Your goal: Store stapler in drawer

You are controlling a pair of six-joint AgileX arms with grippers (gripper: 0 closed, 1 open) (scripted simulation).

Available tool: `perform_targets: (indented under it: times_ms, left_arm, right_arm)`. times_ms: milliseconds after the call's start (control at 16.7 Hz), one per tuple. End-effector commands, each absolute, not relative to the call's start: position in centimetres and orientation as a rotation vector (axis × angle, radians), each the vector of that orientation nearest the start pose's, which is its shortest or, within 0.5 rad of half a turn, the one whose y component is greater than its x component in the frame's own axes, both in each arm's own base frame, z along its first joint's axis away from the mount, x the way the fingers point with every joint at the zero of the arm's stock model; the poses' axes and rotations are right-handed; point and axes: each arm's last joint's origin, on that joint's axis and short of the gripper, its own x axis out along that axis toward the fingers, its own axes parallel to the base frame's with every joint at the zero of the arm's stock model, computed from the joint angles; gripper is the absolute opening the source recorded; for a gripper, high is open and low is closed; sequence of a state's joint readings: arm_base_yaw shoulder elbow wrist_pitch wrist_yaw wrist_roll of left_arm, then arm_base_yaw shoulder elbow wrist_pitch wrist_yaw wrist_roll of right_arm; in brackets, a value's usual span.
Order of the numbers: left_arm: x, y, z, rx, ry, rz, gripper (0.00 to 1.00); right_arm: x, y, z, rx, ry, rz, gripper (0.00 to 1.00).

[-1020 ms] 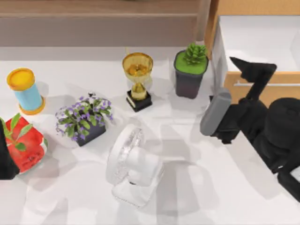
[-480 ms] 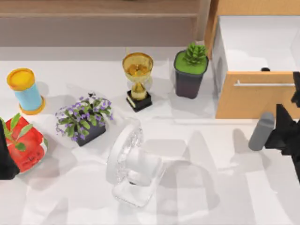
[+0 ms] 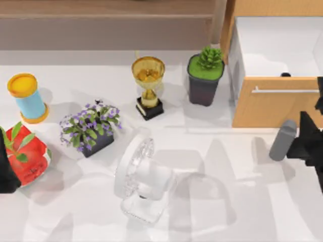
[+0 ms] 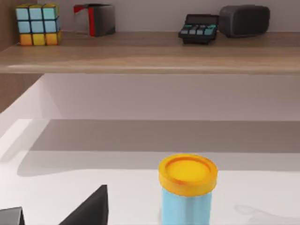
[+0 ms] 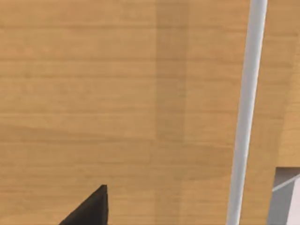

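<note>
The stapler (image 3: pixel 282 140), a grey rounded oblong block, hangs upright near the table's right edge, just in front of the drawer and clear of the white tabletop (image 3: pixel 212 212), where you can see its shadow just to its left. Your right gripper (image 3: pixel 302 143), black and two-fingered, is clamped on the stapler's right side at the far right of the top view. The drawer (image 3: pixel 265 108), a wide box with a light orange-brown wooden front and white inside walls, stands pulled out at the table's back right corner. The stapler is outside it, below the front panel in the top view. The thin horizontal silver bar handle (image 5: pixel 246 112) fills part of your right wrist view, close against the wooden front.

Your left gripper (image 4: pixel 54 213) is parked at the table's left edge, its two dark fingertips standing apart with nothing between them. Just ahead of it you see the pale blue cylinder with a yellow lid (image 4: pixel 187 194).

Across the table you have:
- a gold trophy cup on a black base (image 3: pixel 148 83)
- a green succulent in a dark pot (image 3: pixel 205 75), just left of the drawer
- a purple-flowered plant in a dark pot (image 3: pixel 90 128)
- a white desk fan (image 3: pixel 144 179) lying near the middle
- a red pot with green leaves (image 3: pixel 28 156), beside the left gripper

On the long brown wooden shelf (image 4: pixel 150 51) at the back sit a coloured puzzle cube (image 4: pixel 37 24), a red and grey box (image 4: pixel 95 19), a black calculator (image 4: pixel 199 27) and a dark grey rounded case (image 4: pixel 244 20)
</note>
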State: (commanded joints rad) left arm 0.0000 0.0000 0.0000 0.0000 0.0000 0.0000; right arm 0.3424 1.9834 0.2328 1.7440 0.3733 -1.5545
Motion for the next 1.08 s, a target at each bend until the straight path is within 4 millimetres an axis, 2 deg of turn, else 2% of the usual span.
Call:
perform_targets:
  times_ms: [240, 480, 1080]
  left_arm:
    - [10.6, -0.1, 16.0, 0.000, 0.000, 0.000, 1.00]
    - [10.6, -0.1, 16.0, 0.000, 0.000, 0.000, 1.00]
    - [10.6, -0.1, 16.0, 0.000, 0.000, 0.000, 1.00]
  right_arm:
    - [25.0, 7.1, 8.9, -1.571, 0.008, -0.008, 1.00]
    - [25.3, 7.1, 8.9, -1.571, 0.008, -0.008, 1.00]
    - [25.3, 7.1, 8.9, -1.571, 0.008, -0.008, 0.25]
